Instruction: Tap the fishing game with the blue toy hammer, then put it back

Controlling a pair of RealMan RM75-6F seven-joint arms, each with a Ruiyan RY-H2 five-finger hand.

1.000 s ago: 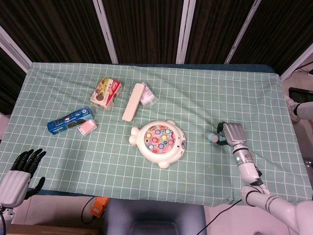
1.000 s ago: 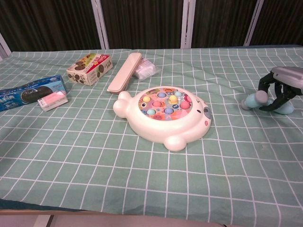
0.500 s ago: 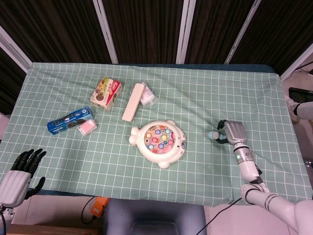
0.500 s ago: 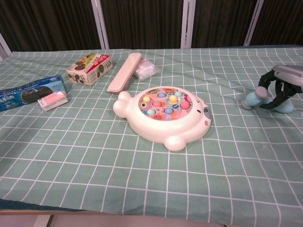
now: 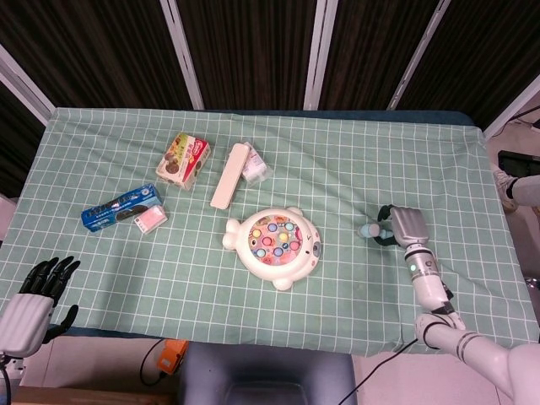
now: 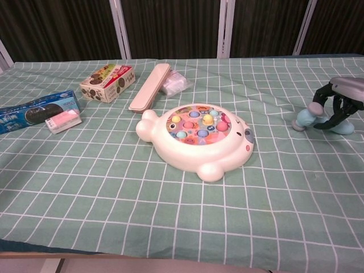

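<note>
Our right hand is at the table's right side, dark fingers curled down around the blue hammer, which lies on the green cloth, well right of the fishing game; our left hand hangs off the near left edge, fingers apart, holding nothing.

Table: green cloth, white grid. Fishing game: cream shell, multicoloured face. Toy hammer: light blue. Cookie box: blue. Small packet: pink. Right hand: silver with black fingers.
</note>
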